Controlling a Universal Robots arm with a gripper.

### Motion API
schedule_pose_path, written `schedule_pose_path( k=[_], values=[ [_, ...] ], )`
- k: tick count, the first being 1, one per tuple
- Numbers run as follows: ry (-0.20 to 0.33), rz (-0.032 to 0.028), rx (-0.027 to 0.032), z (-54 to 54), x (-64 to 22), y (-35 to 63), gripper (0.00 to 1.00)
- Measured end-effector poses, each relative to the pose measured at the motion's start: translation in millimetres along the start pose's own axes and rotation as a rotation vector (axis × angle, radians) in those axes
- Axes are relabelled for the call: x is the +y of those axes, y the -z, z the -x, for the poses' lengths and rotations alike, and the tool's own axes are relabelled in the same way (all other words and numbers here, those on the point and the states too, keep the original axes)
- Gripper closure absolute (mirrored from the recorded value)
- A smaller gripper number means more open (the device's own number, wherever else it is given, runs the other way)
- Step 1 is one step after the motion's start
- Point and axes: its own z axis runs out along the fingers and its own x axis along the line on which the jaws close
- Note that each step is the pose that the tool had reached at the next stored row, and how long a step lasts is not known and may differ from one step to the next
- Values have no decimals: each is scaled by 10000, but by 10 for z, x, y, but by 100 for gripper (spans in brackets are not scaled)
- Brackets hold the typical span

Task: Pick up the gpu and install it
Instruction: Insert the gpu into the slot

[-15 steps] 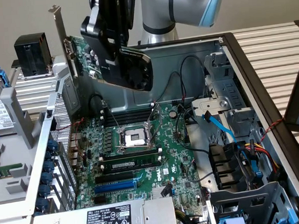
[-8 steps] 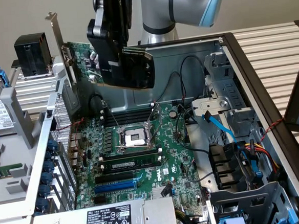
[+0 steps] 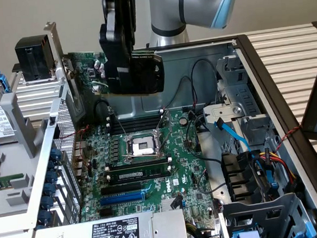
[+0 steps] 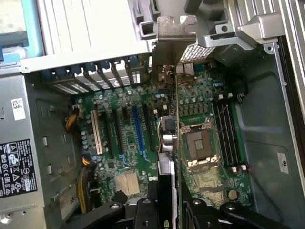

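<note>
The gripper (image 3: 121, 61), jaws partly closed, clamps the one gpu (image 3: 144, 73) by its broad faces and holds it in the air above the single motherboard (image 3: 151, 168), over one bare CPU socket (image 3: 140, 147) and one blue slot (image 3: 123, 197).

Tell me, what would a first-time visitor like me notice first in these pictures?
A black claw grips the gpu, a small card with a black shroud, up in the air over the open computer case. Below it lies the big green motherboard, its bare silver processor socket standing out near the middle, and bright blue cables bunch at the exterior view's right.
</note>
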Motion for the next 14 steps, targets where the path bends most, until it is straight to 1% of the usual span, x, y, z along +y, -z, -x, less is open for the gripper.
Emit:
schedule_pose_path(
  k=[3, 5, 11, 14],
  values=[
    [547, -11, 19, 0, -2, -16, 73],
    [885, -7, 31, -1, -1, -23, 73],
    [928, 2, 33, 2, -1, -26, 73],
    [1001, 7, 37, 17, 2, -48, 73]
  ],
)
